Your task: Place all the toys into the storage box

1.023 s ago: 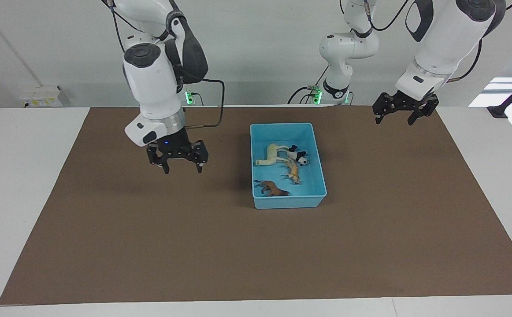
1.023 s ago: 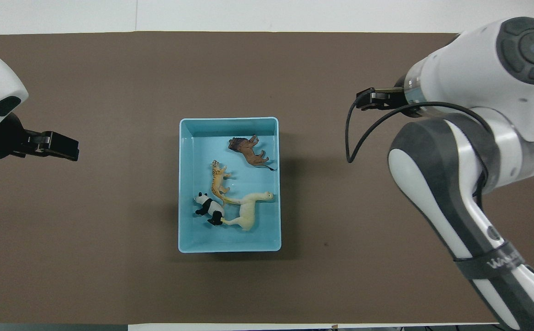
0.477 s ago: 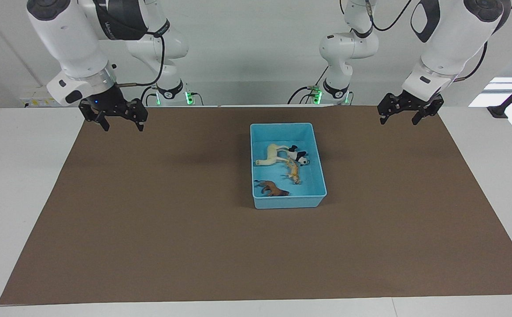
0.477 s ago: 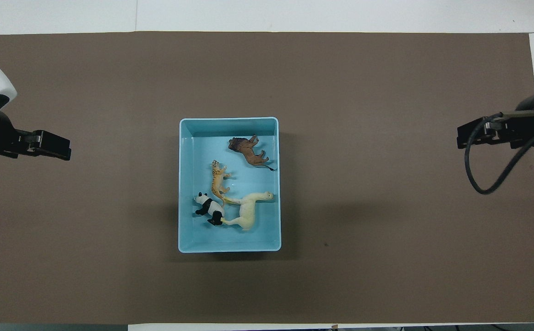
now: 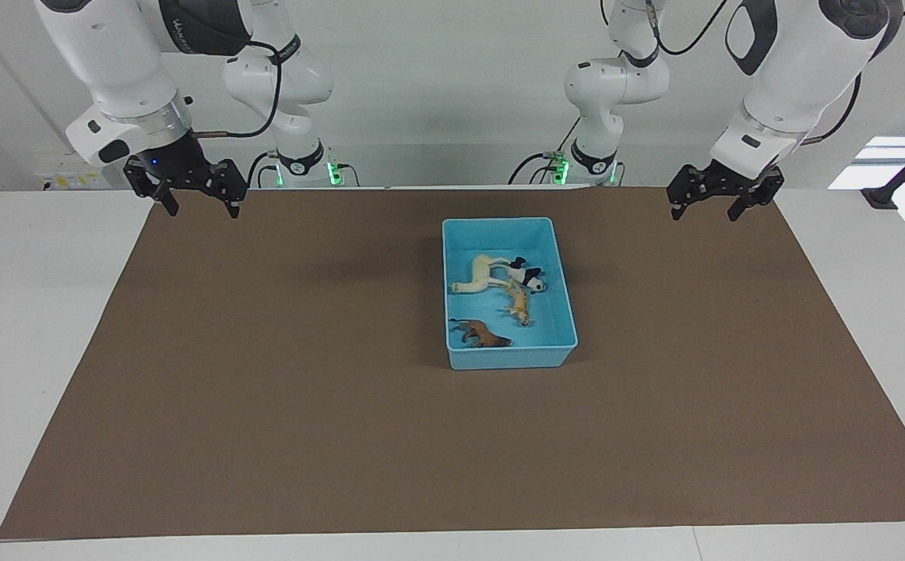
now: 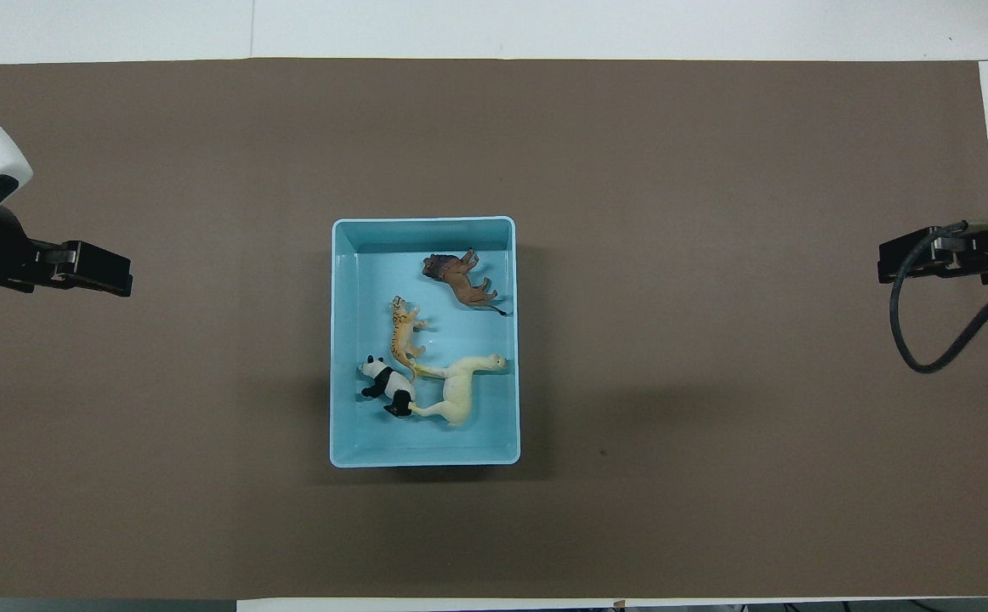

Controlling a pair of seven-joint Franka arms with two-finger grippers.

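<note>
The light blue storage box (image 5: 511, 360) stands mid-mat and holds all the toys. The brown lion (image 5: 484, 335) lies in the end of the box farther from the robots. The orange tiger (image 5: 519, 304) lies in the middle. The panda (image 5: 529, 276) and the cream long-necked animal (image 5: 482, 274) lie side by side in the nearer end. My right gripper (image 5: 199, 209) is open and empty, raised over the mat's edge at the right arm's end. My left gripper (image 5: 703, 212) is open and empty, raised over the mat's edge at the left arm's end.
A brown mat (image 5: 304, 389) covers most of the white table (image 5: 32, 351). In the overhead view the box (image 6: 339, 340) sits mid-mat, with the left gripper (image 6: 120, 274) and the right gripper (image 6: 889, 259) at the mat's two ends.
My right gripper has swung away from beside the box and risen to the mat's edge at the right arm's end. The left gripper has barely moved. The toys have not moved.
</note>
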